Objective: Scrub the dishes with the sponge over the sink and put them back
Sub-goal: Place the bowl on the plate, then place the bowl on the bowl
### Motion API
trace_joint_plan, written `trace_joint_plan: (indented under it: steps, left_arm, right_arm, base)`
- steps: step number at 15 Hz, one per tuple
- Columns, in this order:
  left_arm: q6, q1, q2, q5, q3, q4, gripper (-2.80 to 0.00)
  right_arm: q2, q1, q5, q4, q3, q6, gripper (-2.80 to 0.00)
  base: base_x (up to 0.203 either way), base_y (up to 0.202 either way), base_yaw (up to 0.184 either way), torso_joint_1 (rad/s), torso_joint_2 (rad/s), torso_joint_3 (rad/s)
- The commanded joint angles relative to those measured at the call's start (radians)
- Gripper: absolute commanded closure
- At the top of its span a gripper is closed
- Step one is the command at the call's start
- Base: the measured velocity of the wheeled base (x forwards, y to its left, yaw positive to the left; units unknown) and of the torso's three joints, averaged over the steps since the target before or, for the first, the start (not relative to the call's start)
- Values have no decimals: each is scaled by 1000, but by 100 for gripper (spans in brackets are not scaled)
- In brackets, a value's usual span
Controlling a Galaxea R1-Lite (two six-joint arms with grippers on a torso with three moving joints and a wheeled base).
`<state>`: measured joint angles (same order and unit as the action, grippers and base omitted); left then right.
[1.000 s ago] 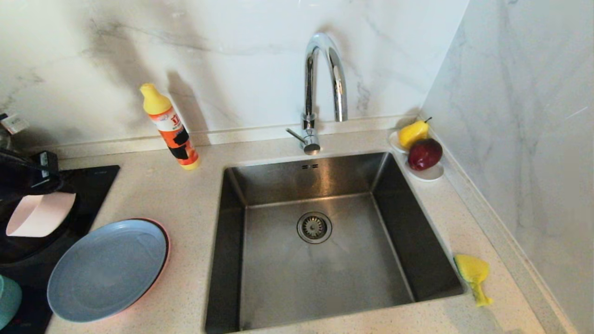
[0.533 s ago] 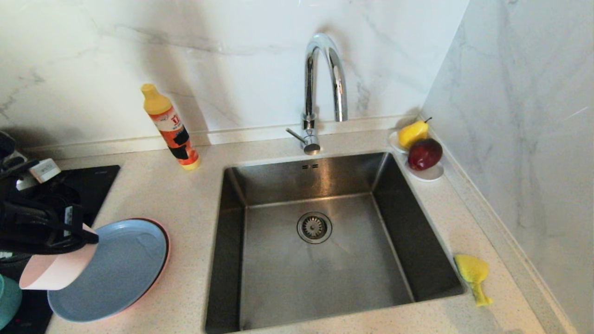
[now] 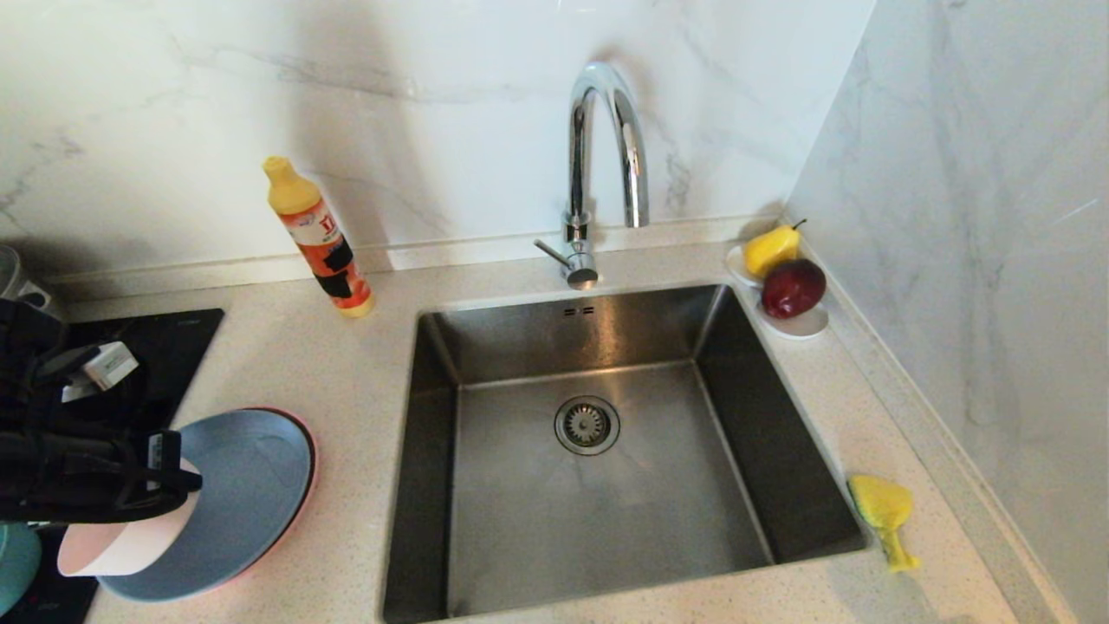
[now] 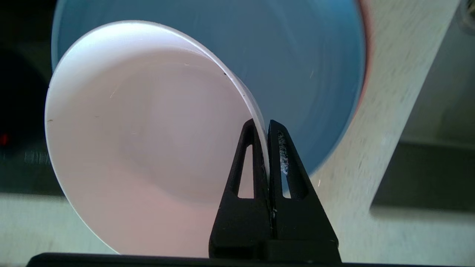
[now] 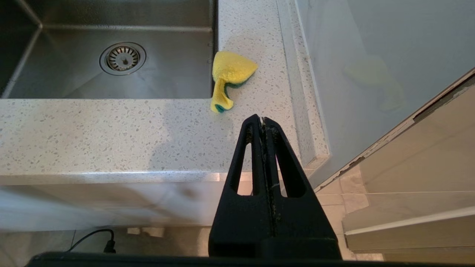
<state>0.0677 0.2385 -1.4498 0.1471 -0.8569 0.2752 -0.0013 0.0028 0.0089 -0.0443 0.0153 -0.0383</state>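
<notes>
My left gripper [image 3: 178, 485] [image 4: 262, 124] is shut on the rim of the pale pink bowl [image 3: 130, 542] [image 4: 148, 148], which hangs over the near left part of the grey-blue plate [image 3: 247, 485] [image 4: 308, 66]. That plate lies on the salmon-pink plate [image 3: 309, 459], of which only a thin edge shows. A teal bowl [image 3: 16, 563] sits at the far left edge. The yellow sponge [image 3: 884, 507] [image 5: 230, 72] lies on the counter right of the sink [image 3: 589, 511]. My right gripper [image 5: 262, 119] is parked shut and empty in front of the counter edge.
A black cooktop [image 3: 173, 338] lies left of the plates. An orange detergent bottle [image 3: 316, 234] stands behind the sink's left corner, and the chrome faucet [image 3: 598, 173] behind its middle. A white dish with a pear [image 3: 771, 247] and an apple [image 3: 793, 286] sits at the back right, by the wall.
My left arm has carried the pink bowl from over the cooktop toward me and rightwards, so it now hangs over the blue plate. The right arm has not moved.
</notes>
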Motion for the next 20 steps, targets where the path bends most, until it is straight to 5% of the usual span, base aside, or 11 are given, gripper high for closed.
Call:
trace_joint_plan:
  steps: [1, 2, 3, 10, 13, 14, 20]
  left_arm:
    - [1, -5, -15, -4, 16, -12, 0]
    - [1, -4, -17, -4, 18, -13, 0]
    - [1, -4, -17, -3, 19, -13, -280]
    - [79, -1, 0, -6, -36, -81, -280]
    - [126, 87, -14, -14, -138, -62, -280]
    - [132, 118, -37, -16, -166, -49, 0]
    - [175, 306, -188, -29, -372, 63, 0]
  right_arm:
    - [-2, 0, 0, 0, 0, 0, 0]
    - [-2, 0, 0, 0, 0, 0, 0]
    - [-2, 0, 0, 0, 0, -1, 0]
    - [-2, 0, 0, 0, 0, 0, 0]
    - [0, 0, 0, 0, 0, 0, 0]
    - [-2, 0, 0, 0, 0, 0, 0]
    - [-2, 0, 0, 0, 0, -1, 0]
  base:
    - [0, 0, 0, 0, 0, 0]
    - [0, 0, 0, 0, 0, 0]
    - [0, 0, 0, 0, 0, 0]
    - [0, 0, 0, 0, 0, 0]
    - [0, 0, 0, 0, 0, 0]
    - [0, 0, 0, 0, 0, 0]
    - [0, 0, 0, 0, 0, 0]
